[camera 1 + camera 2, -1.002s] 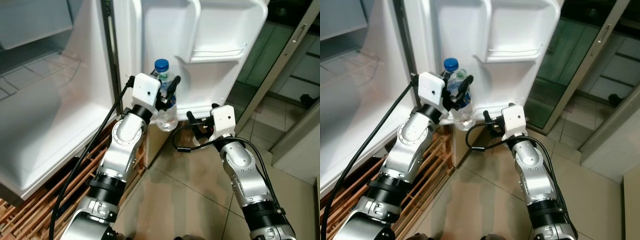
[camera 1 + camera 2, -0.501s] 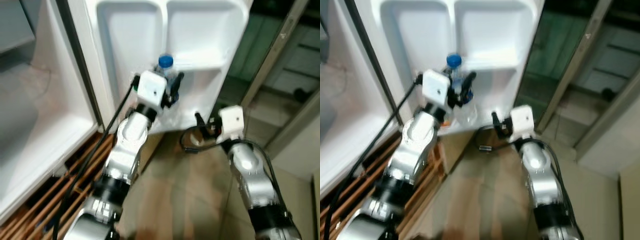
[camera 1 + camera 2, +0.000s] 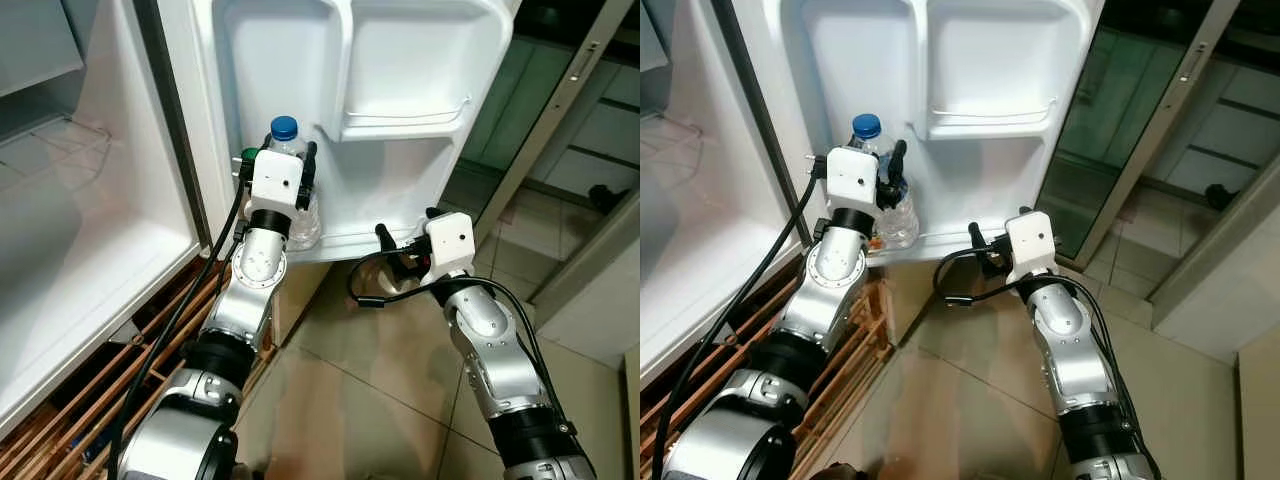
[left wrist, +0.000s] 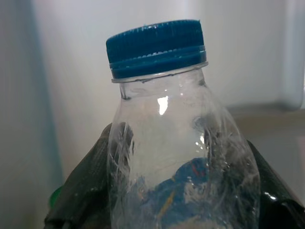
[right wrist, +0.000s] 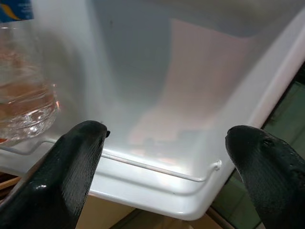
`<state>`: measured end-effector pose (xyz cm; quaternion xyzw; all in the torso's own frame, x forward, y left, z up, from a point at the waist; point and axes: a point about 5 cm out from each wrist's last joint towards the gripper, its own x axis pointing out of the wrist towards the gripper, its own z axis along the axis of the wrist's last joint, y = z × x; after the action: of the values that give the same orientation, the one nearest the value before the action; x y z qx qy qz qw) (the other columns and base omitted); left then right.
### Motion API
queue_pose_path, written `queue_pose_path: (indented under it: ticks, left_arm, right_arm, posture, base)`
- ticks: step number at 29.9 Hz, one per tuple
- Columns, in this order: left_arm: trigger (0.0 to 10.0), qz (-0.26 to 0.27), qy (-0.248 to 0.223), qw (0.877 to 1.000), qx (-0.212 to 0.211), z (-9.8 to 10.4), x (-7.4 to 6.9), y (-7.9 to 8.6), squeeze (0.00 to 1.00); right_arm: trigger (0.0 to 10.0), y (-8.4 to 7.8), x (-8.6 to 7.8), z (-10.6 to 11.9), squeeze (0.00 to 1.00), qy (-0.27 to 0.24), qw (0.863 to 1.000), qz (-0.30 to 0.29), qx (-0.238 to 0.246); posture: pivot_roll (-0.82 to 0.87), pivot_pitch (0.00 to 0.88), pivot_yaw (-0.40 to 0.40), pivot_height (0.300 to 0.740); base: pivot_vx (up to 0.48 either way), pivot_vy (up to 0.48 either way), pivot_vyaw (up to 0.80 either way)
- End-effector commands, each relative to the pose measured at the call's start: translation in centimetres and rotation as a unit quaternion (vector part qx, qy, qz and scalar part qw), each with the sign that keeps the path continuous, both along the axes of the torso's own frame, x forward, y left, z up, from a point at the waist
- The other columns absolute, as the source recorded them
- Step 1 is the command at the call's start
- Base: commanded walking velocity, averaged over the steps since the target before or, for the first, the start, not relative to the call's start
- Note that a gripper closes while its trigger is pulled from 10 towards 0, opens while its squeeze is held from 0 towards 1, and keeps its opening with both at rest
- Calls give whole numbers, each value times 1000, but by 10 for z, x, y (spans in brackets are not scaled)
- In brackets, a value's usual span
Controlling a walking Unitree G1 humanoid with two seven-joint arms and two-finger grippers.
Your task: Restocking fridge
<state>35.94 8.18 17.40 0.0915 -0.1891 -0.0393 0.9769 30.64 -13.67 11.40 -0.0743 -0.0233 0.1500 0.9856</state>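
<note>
The water bottle (image 3: 293, 190), clear plastic with a blue cap (image 3: 285, 128), is upright at the hinge end of the lowest shelf (image 3: 400, 240) of the open fridge door (image 3: 400, 90), its base at or just above the shelf floor behind the thin wire rail; whether it rests its weight there I cannot tell. The left hand (image 3: 283, 178) is clenched around the bottle's body just below the shoulder, and the left wrist view shows black fingers (image 4: 86, 191) pressed on both sides of the clear wall. The right hand (image 3: 402, 238) hangs released, fingers spread wide, just outside the front edge of the same shelf, grasping nothing; its wrist view looks into the bare part of the shelf with the bottle's base at one side. By my reading the placing is nearly done: the bottle is in its slot, and what is left is to let go and draw the left arm back without tipping it. The upper door shelf (image 3: 405, 110) holds nothing visible.
</note>
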Motion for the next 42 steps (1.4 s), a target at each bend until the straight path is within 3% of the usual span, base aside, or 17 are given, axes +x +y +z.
queue_pose_path:
  ticks: [1, 11, 15, 19, 42]
  left_arm:
    - [10000, 21, -28, 999, 0, 12, 5, 1, 0]
    - [10000, 21, -73, 996, 49, 17, 8, -17, 0]
    - [10000, 5, -42, 998, 38, 4, 6, -26, 0]
    - [10000, -6, 33, 999, 22, -22, 3, -33, 0]
    - [10000, -6, 33, 999, 22, -22, 3, -33, 0]
  right_arm:
    - [10000, -4, -1, 3, 0, 0, 1000, -4, -5]
    - [10000, -8, -7, 1, 0, 2, 1000, -13, -6]
    - [10000, -9, -9, 0, 0, 5, 1000, -15, -7]
    - [10000, -10, -9, 0, 0, 8, 1000, -16, -8]
    - [10000, -10, -9, 0, 0, 8, 1000, -16, -8]
  posture:
    - [-128, 0, -54, 740]
    - [-155, 0, -39, 740]
    - [-160, 0, -39, 740]
    - [-159, 0, -42, 740]
    - [-159, 0, -42, 740]
  base:
    - [0, 0, 0]
    - [0, 0, 0]
    - [0, 0, 0]
    - [0, 0, 0]
    - [0, 0, 0]
